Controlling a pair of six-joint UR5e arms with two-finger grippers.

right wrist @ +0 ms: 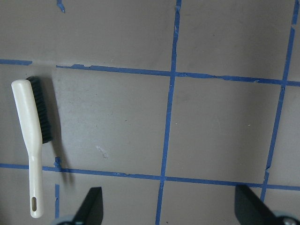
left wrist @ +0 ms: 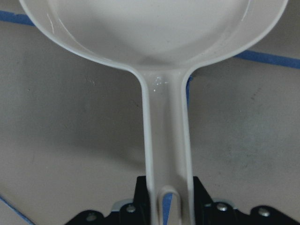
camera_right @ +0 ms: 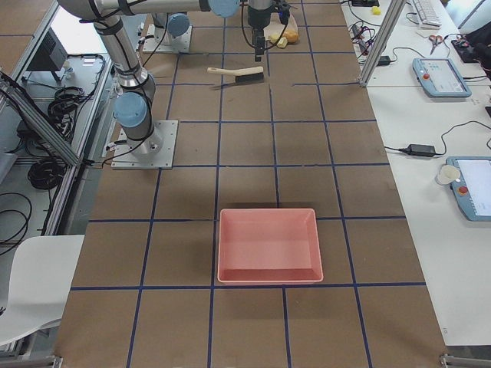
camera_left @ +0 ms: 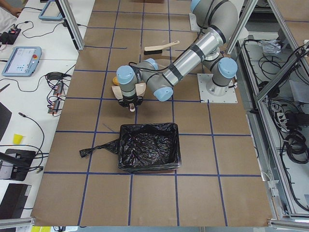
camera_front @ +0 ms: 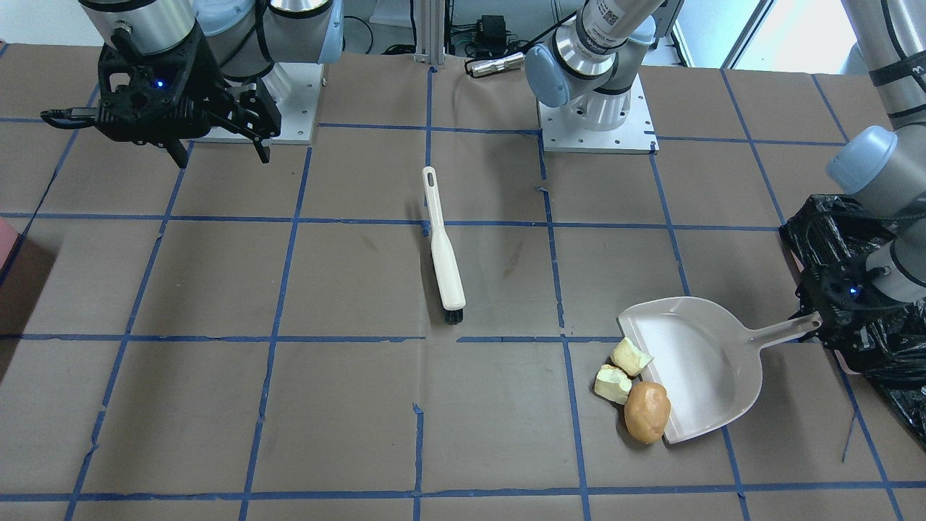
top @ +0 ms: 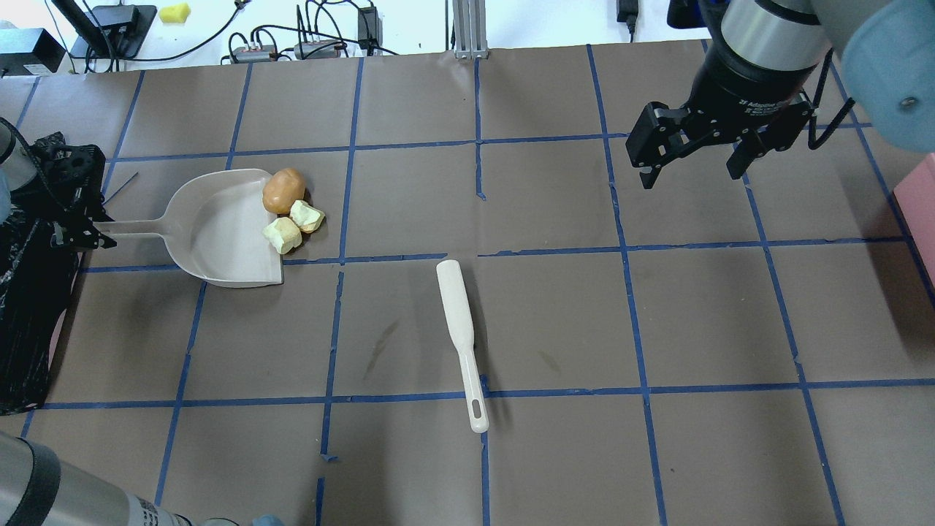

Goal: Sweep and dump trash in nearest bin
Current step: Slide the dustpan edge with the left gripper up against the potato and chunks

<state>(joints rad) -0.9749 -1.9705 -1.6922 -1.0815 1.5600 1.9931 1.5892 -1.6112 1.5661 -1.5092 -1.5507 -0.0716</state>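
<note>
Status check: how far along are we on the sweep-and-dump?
Done: left gripper grips the dustpan handle, pan mouth set against the trash. In hand: right gripper hangs open, apart from the brush lying on the table. Left: grab brush, sweep all three lumps in, dump into the bin.

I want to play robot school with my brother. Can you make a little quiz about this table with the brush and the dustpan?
1. True or false: the right gripper is holding the brush.
2. How many bits of trash sit at the mouth of the dustpan? A) two B) three C) five
3. Fill the gap: the left gripper grips the dustpan by its ____.

Key:
1. False. The brush lies alone on the table, and the right gripper hangs open away from it.
2. B.
3. Handle.
</note>
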